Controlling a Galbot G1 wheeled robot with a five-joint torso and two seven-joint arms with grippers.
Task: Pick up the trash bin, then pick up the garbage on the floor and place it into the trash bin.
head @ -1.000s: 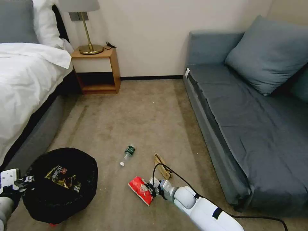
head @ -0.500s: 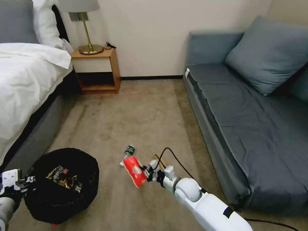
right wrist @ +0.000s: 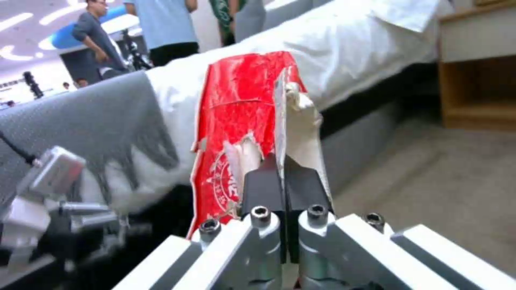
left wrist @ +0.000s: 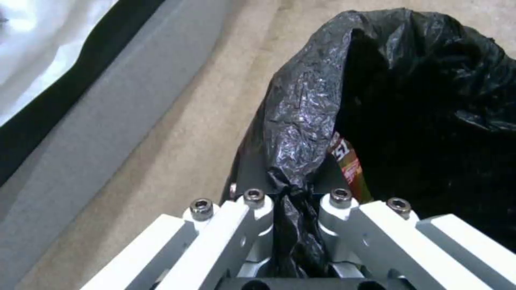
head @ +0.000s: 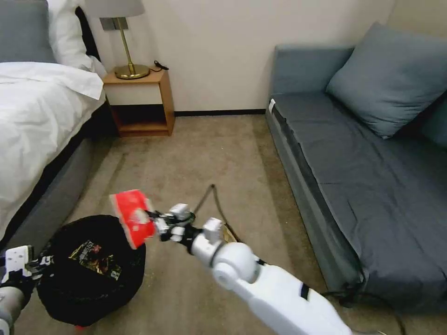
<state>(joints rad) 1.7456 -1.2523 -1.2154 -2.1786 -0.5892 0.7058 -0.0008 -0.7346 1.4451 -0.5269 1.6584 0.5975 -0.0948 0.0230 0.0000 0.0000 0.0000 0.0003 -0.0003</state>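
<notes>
Above the trash bin (head: 88,270) rim, our right gripper (head: 156,226) is clamped tight on the red snack packet (head: 134,217). Left gripper (left wrist: 290,225) pinches the black liner (left wrist: 301,121) at the bin's edge.

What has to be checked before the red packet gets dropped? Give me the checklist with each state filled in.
1. Right tool shut on the red packet: ok, the packet is pinched and off the floor.
2. Left tool shut on the trash bin liner: ok, black plastic is bunched between its fingers.
3. Bin mouth open and facing up: ok, a gold-yellow wrapper lies inside.
4. Packet over the opening: not ok, it hangs at the bin's far rim, not clearly above the middle.
5. Tan paper bag left on the carpet: ok, partly hidden behind the right arm.
6. Bottle's position: cannot tell.
</notes>
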